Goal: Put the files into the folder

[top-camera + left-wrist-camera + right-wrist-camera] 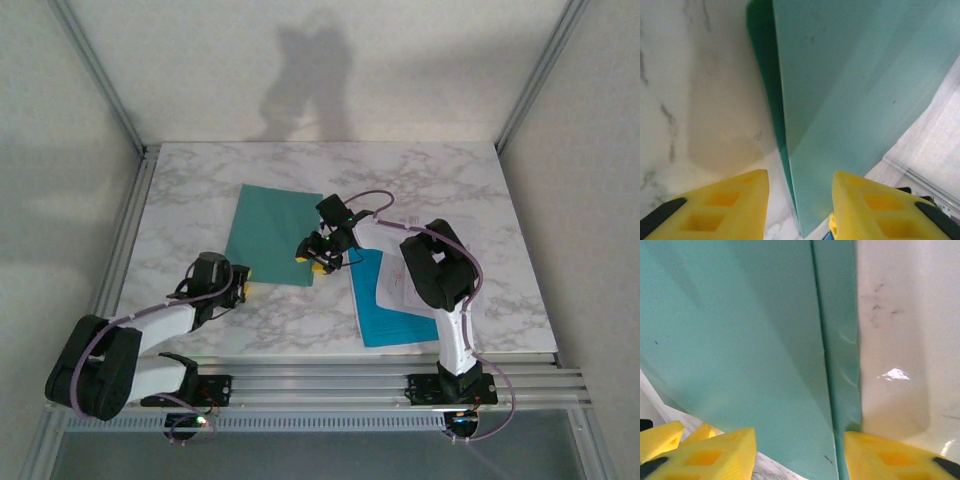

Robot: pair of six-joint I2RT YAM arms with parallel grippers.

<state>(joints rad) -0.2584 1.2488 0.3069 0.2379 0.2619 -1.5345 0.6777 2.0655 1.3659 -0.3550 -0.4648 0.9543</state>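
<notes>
- Left end effector (244,285), fingers partly open, straddles the folder's (272,232) near-left corner.
- Right end effector (312,262), also partly open, straddles its near-right corner.
- Files (380,302) lie right of the folder on the tabletop (450,180), nearer the right arm.

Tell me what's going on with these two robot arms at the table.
Both arms are working at the dark green folder on the marble table. The left gripper sits at its near left corner and the right gripper at its near right corner, each open with the folder's edge between its fingers. The blue sheet and white sheets lie to the right, not yet inside.
</notes>
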